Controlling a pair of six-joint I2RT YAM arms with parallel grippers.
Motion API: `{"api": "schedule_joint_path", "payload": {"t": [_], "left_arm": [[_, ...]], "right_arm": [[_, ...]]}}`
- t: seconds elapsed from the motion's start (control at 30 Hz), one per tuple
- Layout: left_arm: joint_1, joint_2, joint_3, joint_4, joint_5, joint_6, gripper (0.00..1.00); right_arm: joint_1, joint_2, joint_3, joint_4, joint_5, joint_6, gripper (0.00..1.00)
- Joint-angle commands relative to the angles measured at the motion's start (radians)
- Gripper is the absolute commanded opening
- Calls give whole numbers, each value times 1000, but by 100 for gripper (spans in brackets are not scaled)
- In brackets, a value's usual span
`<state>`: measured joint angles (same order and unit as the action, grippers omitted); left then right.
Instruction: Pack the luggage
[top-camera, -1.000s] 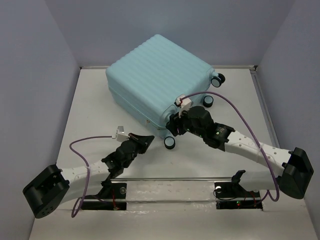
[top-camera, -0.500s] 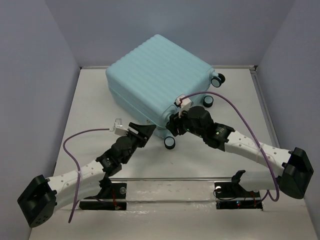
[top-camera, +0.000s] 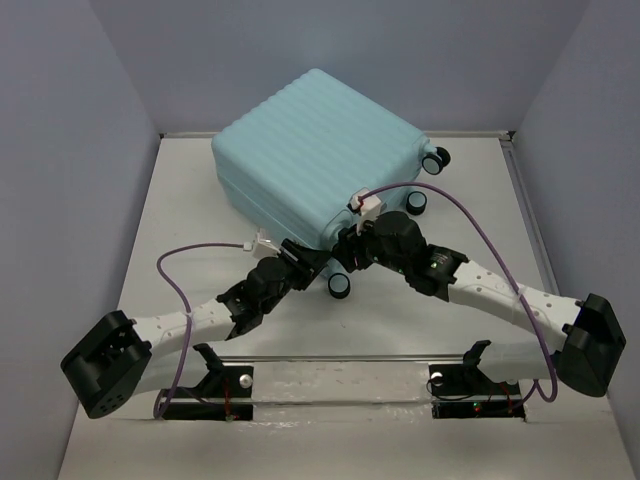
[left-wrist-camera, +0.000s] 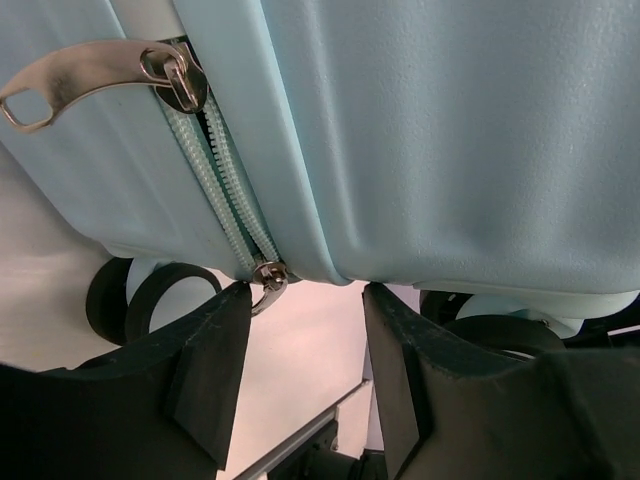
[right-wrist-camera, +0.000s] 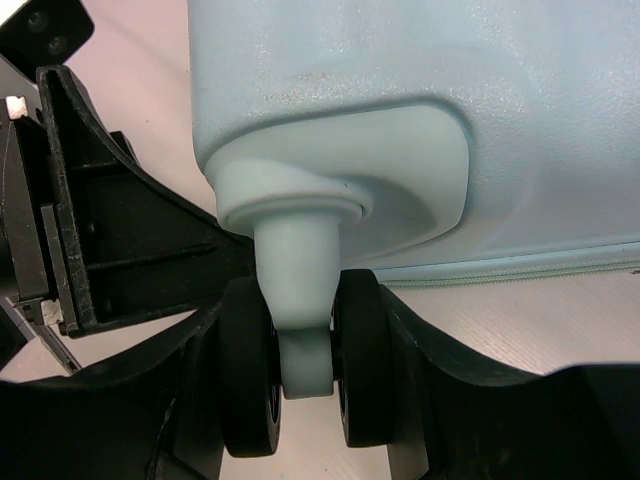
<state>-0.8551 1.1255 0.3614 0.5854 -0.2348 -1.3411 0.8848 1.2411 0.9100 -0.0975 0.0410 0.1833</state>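
Left pincer (left-wrist-camera: 305, 298): released, fingers apart just under the luggage's near lower corner.
Zipper slider (left-wrist-camera: 267, 278): at the seam's bottom, touching the left finger's tip.
Luggage (top-camera: 320, 150): lying flat and closed at the middle-back of the surface (top-camera: 185, 200).
Caster wheel (right-wrist-camera: 250, 370): twin black wheel on a pale stem, at the near corner.
Right pincer (right-wrist-camera: 298, 300): grasping that caster wheel, one finger against each side.

luggage (top-camera: 320, 140) closed | left gripper (top-camera: 304, 262), right gripper (top-camera: 345, 253) at its near corner
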Motion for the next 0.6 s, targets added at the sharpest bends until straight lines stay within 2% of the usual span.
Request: {"api": "schedule_joint_path", "payload": {"t": [0.0, 0.37, 0.47, 0.5, 0.57], "left_arm": [[21, -21, 7, 80, -54, -23, 57], [51, 28, -4, 102, -83, 11, 31], [53, 25, -10, 117, -104, 29, 18], [56, 20, -10, 116, -116, 49, 11], [60, 5, -19, 117, -130, 65, 6]], "right_arm": [[32, 21, 32, -13, -99, 16, 7], [32, 12, 29, -7, -102, 22, 7], [32, 14, 24, -7, -104, 24, 7], [32, 12, 20, -7, -102, 25, 7], [32, 8, 12, -5, -98, 30, 7]]}}
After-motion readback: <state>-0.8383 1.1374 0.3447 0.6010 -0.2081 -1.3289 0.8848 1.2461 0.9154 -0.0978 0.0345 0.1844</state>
